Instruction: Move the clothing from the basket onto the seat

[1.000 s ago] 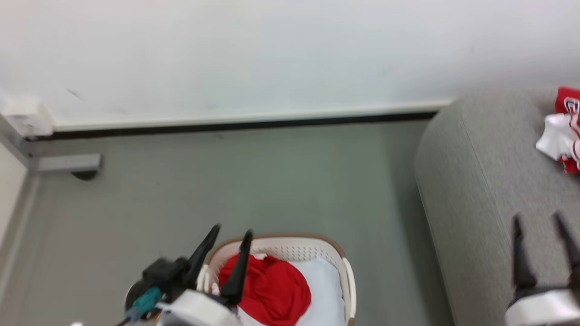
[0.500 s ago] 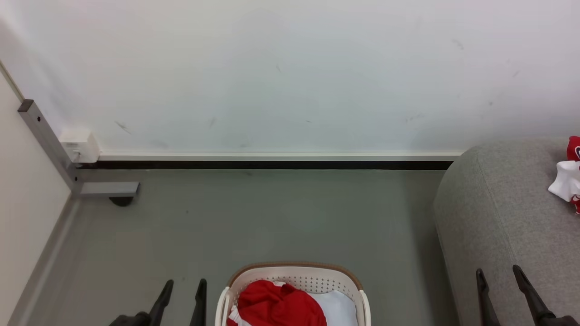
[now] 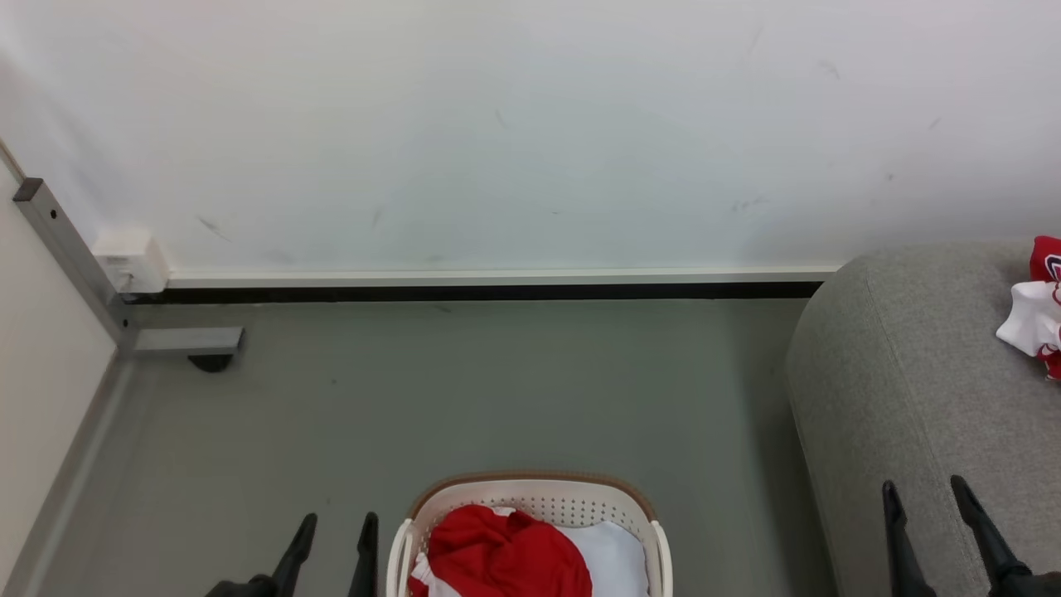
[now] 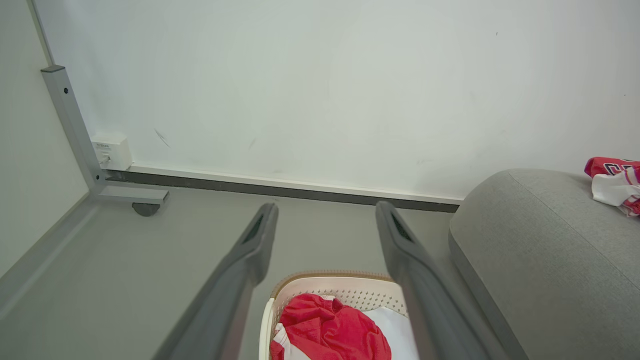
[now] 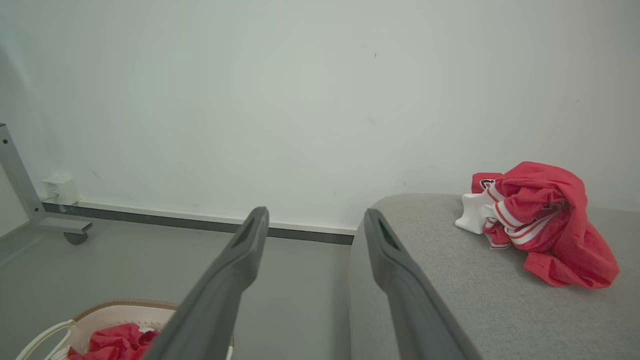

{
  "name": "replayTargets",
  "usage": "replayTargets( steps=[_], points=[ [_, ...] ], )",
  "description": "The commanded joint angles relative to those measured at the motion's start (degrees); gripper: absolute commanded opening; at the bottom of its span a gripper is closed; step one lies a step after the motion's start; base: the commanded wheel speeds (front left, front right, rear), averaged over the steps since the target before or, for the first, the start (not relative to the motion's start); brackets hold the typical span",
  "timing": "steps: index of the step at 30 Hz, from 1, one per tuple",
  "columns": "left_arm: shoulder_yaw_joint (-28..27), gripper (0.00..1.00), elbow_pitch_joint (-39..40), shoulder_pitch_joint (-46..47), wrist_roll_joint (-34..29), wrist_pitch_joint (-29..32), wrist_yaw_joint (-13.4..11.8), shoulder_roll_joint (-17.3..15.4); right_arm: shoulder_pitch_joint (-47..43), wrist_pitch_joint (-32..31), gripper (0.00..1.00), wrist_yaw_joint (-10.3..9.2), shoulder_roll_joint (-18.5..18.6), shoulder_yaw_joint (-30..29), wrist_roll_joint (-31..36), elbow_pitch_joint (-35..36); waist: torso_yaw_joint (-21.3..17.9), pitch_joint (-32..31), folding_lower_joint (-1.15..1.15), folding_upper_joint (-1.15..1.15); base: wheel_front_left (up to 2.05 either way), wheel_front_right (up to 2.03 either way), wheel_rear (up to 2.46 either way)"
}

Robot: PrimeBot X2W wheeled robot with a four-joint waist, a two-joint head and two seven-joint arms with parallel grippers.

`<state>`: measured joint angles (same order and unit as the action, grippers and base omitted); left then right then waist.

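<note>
On the grey floor (image 3: pixel 497 381), near the seat (image 3: pixel 895 373), the basket (image 3: pixel 530 483) holds one red garment (image 3: pixel 497 555) bunched against a white cloth (image 3: pixel 617 555). A second red garment (image 5: pixel 545 225) lies crumpled on the seat. Left gripper (image 3: pixel 340 521), beside the basket, and right gripper (image 3: pixel 922 483) both stand wide apart, empty, touching nothing.
</note>
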<state>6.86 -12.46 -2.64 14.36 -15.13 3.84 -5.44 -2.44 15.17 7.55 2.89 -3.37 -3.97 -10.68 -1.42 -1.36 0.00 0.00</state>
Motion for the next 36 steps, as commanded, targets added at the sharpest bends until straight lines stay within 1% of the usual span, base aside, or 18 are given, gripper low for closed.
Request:
replayTargets(
  steps=[1, 3, 7, 10, 11, 12, 17, 22, 25, 28, 31, 36],
  points=[
    [0.2, 1.00, -0.3, 1.3, -1.5, 0.0, 0.5, 0.4, 1.3, 0.0, 1.00, -0.12, 0.1, -1.3, 0.1, 1.1, -0.5, 1.2, 0.00, 0.00, 0.00, 0.00, 0.00],
    [0.4, 1.00, -0.8, 1.9, -2.0, 0.0, 0.7, 0.5, 1.6, 0.0, 1.00, -0.12, 0.1, -1.8, 0.3, 1.4, -0.6, 1.7, 0.00, 0.00, 0.00, 0.00, 0.00],
    [3.5, 1.00, -4.1, 8.6, -4.3, 0.0, 1.2, 1.1, 5.1, 0.0, 1.00, -0.12, 0.0, -4.8, 1.5, 4.2, -1.5, 8.3, 0.00, 0.00, 0.00, 0.00, 0.00],
    [5.9, 1.00, -7.1, 15.4, -6.4, 1.7, 1.4, 1.3, 8.7, 0.0, 1.00, -0.12, 0.1, -5.9, 2.0, 6.3, -2.1, 14.6, 0.00, 0.00, 0.00, 0.00, 0.00],
    [6.5, 1.00, -7.9, 17.8, -6.7, 2.3, 1.5, 1.4, 10.0, 0.0, 1.00, -0.12, 0.0, -5.9, 2.2, 6.9, -2.3, 16.9, 0.00, 0.00, 0.00, 0.00, 0.00],
    [6.5, 1.00, -7.9, 17.8, -6.7, 2.3, 1.5, 1.4, 10.0, 0.0, 1.00, -0.12, 0.0, -5.9, 2.2, 6.9, -2.3, 16.9, 0.00, 0.00, 0.00, 0.00, 0.00],
    [9.9, 1.00, -14.1, 28.3, -9.4, 5.1, 1.8, 1.7, 16.4, 0.0, 1.00, -0.12, 0.0, -6.1, 2.3, 9.6, -4.0, 26.7, 0.00, 0.00, 0.00, 0.00, 0.00],
    [14.7, 1.00, -21.1, 36.5, -11.6, 8.6, 2.6, 1.9, 20.7, 0.0, 1.00, -0.12, 0.0, -6.4, 1.6, 11.8, -5.5, 34.2, 0.00, 0.00, 0.00, 0.00, 0.00],
    [17.4, 1.00, -25.5, 40.6, -12.0, 11.3, 3.0, 2.0, 22.9, 0.0, 1.00, -0.12, 0.0, -6.0, 1.4, 12.7, -6.3, 38.0, 0.00, 0.00, 0.00, 0.00, 0.00],
    [19.0, 1.00, -29.7, 44.1, -11.4, 13.1, 3.1, 2.2, 24.3, 0.0, 1.00, -0.12, 0.0, -5.4, 1.0, 13.7, -7.1, 41.2, 0.00, 0.00, 0.00, 0.00, 0.00],
    [19.9, 1.00, -34.0, 46.9, -11.1, 14.7, 2.7, 2.3, 25.4, 0.0, 1.00, -0.12, 0.0, -4.7, 1.0, 14.6, -7.9, 44.2, 0.00, 0.00, 0.00, 0.00, 0.00],
    [20.5, 1.00, -39.8, 50.3, -9.9, 15.4, 2.3, 2.4, 26.4, 0.0, 1.00, -0.12, 0.0, -5.1, 1.1, 16.2, -8.9, 48.1, 0.00, 0.00, 0.00, 0.00, 0.00]
  ],
)
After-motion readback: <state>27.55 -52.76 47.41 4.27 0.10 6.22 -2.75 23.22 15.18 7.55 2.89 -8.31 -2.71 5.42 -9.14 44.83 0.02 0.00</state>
